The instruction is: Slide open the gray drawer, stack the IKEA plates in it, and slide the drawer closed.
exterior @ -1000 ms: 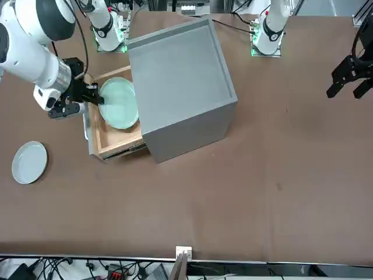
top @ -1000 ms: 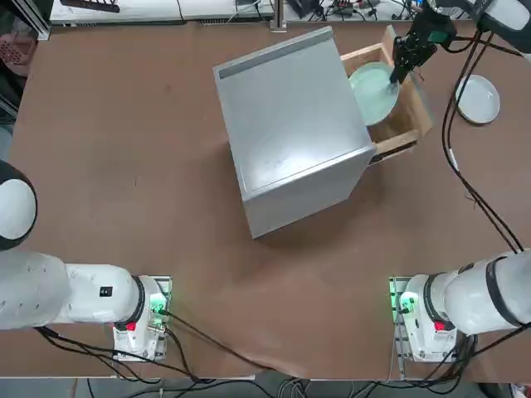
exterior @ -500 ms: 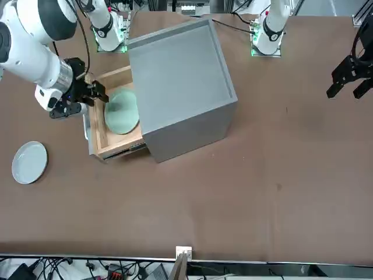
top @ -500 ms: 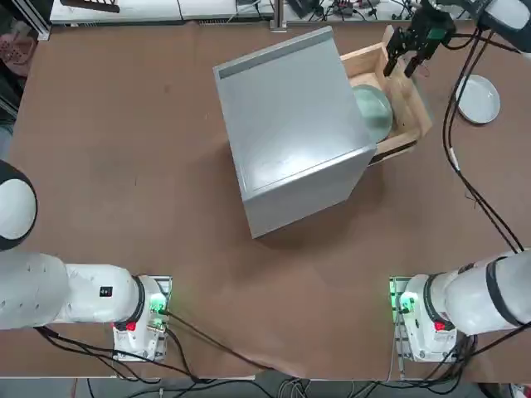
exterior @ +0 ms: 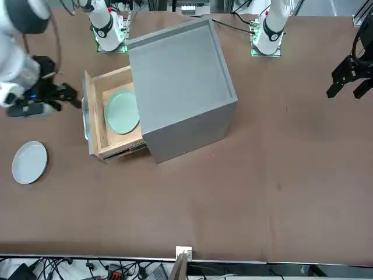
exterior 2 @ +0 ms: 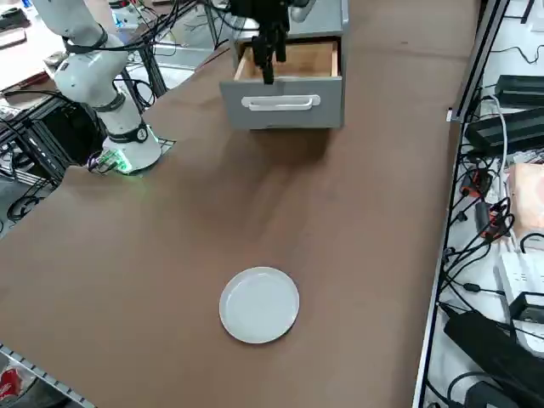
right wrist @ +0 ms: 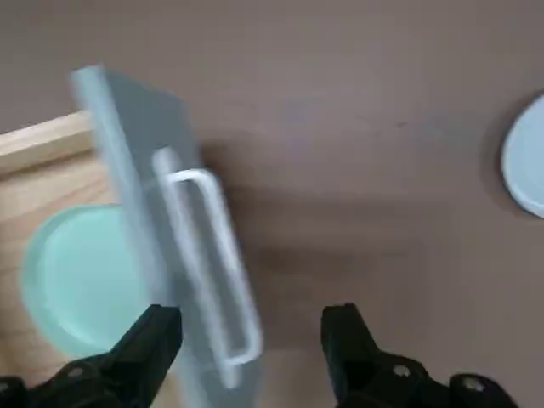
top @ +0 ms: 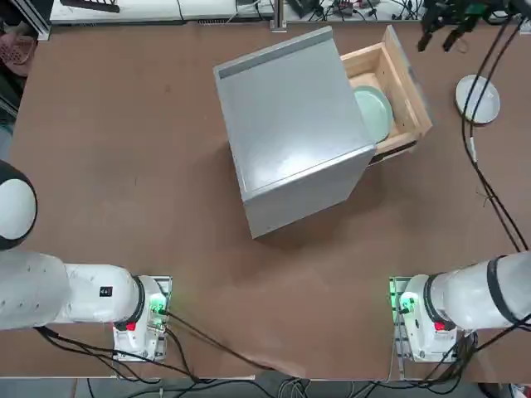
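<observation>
While the gray drawer [exterior: 96, 125] stands pulled out of the cabinet [exterior: 180, 87], you see the mint plate [exterior: 122, 111] lying flat inside it. Your right gripper [right wrist: 251, 336] hovers above the drawer's front panel, fingers apart, holding nothing. The white plate [exterior 2: 259, 304] sits on the table [exterior: 262, 175], well apart.

Mint green plate [top: 372, 113] in light-wood gray drawer [top: 406, 79]; white plate [top: 478, 99] on brown table [top: 124, 149].
</observation>
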Action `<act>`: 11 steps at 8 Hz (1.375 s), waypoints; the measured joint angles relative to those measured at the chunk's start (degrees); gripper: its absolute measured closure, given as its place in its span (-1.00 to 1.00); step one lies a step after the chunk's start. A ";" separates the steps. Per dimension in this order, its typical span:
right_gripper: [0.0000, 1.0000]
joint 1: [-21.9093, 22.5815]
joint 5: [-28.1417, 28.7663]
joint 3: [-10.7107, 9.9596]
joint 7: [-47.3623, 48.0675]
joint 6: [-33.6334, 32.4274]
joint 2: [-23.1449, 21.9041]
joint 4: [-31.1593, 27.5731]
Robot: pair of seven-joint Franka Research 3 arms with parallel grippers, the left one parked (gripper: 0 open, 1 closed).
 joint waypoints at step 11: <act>-0.91 -33.99 9.21 -0.27 -6.08 22.62 38.62 19.79</act>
